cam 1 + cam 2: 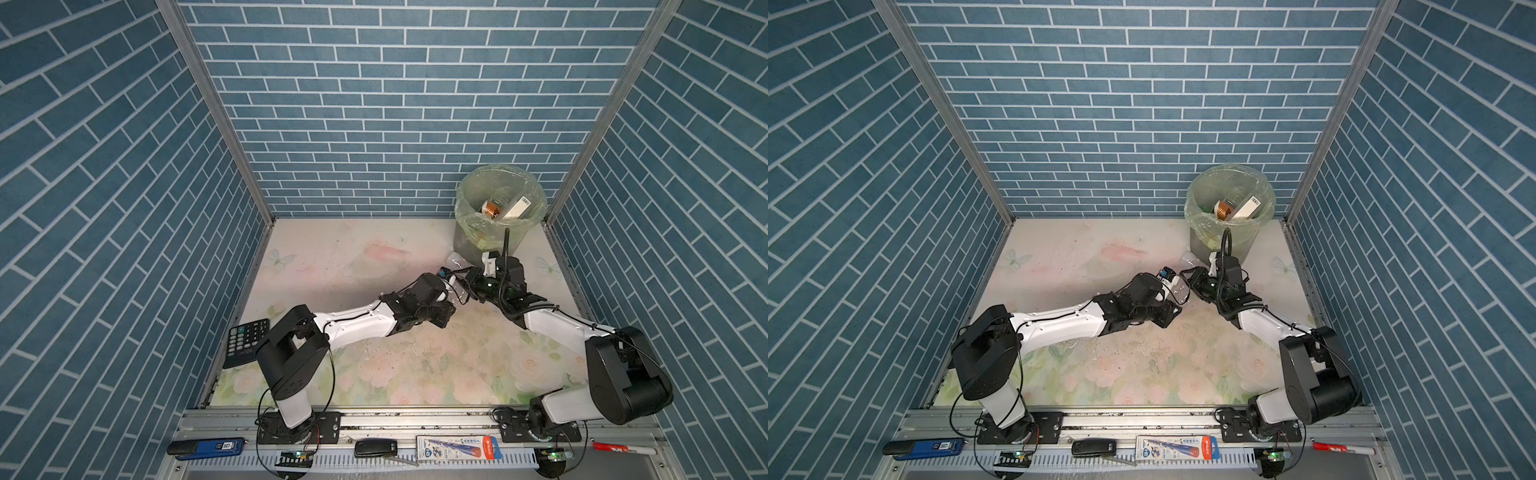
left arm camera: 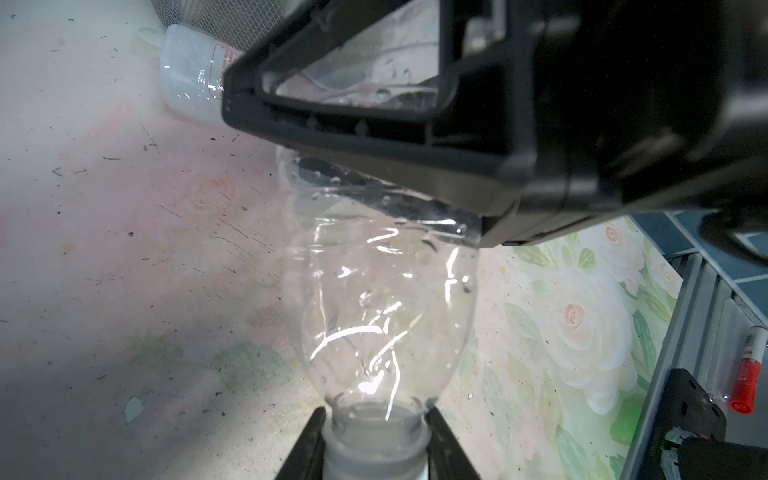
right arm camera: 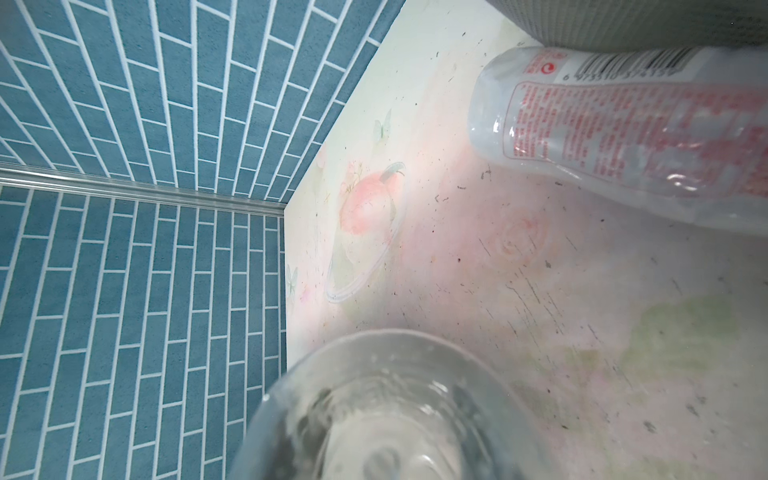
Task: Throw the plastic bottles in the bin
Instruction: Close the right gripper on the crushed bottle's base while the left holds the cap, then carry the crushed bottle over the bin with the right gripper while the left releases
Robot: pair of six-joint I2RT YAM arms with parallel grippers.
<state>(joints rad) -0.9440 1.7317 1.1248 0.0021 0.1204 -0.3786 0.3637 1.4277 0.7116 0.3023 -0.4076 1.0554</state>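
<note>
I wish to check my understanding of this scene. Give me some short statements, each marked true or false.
1. The left gripper holds the clear crumpled plastic bottle by its neck. True.
2. A second clear bottle with red print lies beside the round grey bin lined with a pale green bag. True.
3. The right gripper hangs open above the bin. False: its jaws press on the first bottle's body.
4. A black calculator lies by the right wall. False: the black calculator is by the left wall.
</note>
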